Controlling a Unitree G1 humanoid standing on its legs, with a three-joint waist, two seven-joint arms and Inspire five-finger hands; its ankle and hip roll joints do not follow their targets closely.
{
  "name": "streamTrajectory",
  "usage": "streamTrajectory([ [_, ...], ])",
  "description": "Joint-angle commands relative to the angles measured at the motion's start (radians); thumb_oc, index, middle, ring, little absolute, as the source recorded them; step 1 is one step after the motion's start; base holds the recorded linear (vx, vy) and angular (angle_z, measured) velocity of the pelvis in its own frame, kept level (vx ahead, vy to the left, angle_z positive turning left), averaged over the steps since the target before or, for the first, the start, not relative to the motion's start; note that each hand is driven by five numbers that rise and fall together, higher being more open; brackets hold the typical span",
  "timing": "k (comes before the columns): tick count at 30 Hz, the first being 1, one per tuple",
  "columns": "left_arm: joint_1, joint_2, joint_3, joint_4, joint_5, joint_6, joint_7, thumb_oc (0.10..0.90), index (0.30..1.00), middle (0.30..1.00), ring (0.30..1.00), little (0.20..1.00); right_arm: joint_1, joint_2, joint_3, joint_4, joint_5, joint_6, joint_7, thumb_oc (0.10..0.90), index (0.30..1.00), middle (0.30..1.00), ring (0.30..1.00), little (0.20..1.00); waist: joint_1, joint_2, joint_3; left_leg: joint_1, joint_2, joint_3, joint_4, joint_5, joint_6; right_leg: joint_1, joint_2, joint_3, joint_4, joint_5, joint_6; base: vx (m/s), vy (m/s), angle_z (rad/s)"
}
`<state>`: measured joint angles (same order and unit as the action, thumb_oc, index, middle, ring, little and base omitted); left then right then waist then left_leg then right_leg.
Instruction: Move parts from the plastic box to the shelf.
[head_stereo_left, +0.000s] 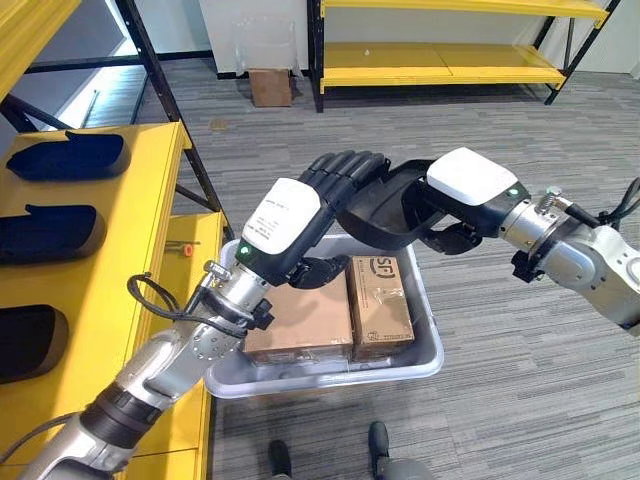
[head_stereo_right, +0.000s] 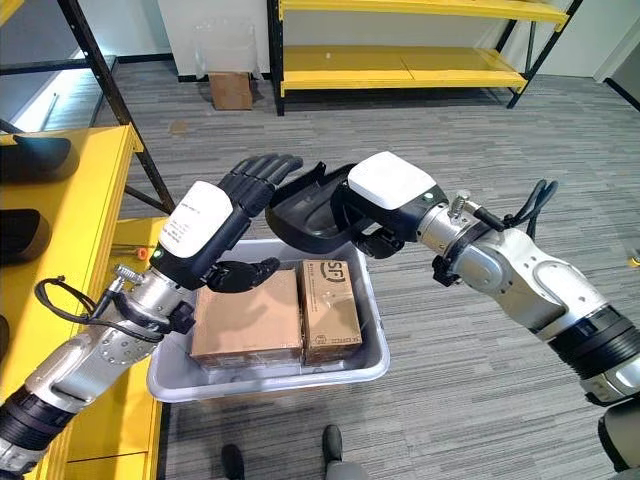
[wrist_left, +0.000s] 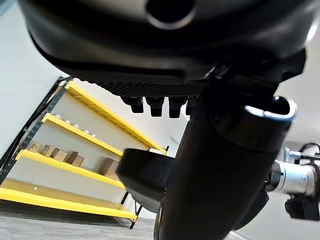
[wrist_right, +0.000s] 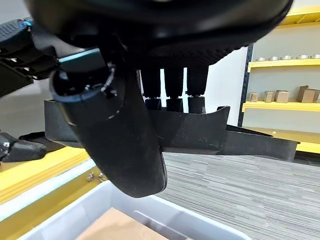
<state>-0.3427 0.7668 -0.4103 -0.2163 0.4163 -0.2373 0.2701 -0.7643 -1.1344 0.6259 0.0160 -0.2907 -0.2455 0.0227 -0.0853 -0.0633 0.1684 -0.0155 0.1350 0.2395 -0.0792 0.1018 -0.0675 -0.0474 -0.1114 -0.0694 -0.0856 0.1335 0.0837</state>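
Grey carpet floor (head_stereo_left: 480, 160) lies open toward twelve o'clock, bounded by a far yellow rack (head_stereo_left: 440, 60). At nine o'clock, a yellow shelf (head_stereo_left: 140, 200) carries three black parts (head_stereo_left: 70, 155). A grey plastic box (head_stereo_left: 425, 350) holding two cardboard cartons (head_stereo_left: 380, 305) sits beside its edge. Above the box, the right hand (head_stereo_left: 455, 225) curls its fingers round a black part (head_stereo_left: 385, 205); the left hand (head_stereo_left: 340, 180), fingers straight and spread, reaches toward the part's near end.
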Motion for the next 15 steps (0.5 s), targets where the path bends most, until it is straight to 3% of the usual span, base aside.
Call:
streamTrajectory([
  [1, -0.120, -0.031, -0.040, 0.044, 0.003, -0.018, 0.050, 0.900, 1.000, 1.000, 1.000, 1.000, -0.201, 0.046, 0.000, 0.049, 0.087, 0.002, -0.106, 0.400, 0.300, 0.300, 0.300, 0.300, -0.006, -0.026, -0.134, 0.057, 0.070, 0.020, -0.008, -0.100, -0.044, 0.130, -0.057, -0.043, -0.002, -0.164, 0.086, 0.00, 0.000, 0.00],
  [15, -0.256, -0.061, -0.145, 0.102, 0.094, -0.004, 0.068, 0.900, 1.000, 1.000, 1.000, 1.000, -0.264, 0.091, 0.040, 0.053, 0.091, 0.005, -0.109, 0.400, 0.300, 0.300, 0.300, 0.300, -0.024, -0.022, -0.131, 0.064, 0.075, 0.029, -0.008, -0.103, -0.043, 0.126, -0.056, -0.029, -0.002, -0.165, 0.085, 0.00, 0.000, 0.00],
])
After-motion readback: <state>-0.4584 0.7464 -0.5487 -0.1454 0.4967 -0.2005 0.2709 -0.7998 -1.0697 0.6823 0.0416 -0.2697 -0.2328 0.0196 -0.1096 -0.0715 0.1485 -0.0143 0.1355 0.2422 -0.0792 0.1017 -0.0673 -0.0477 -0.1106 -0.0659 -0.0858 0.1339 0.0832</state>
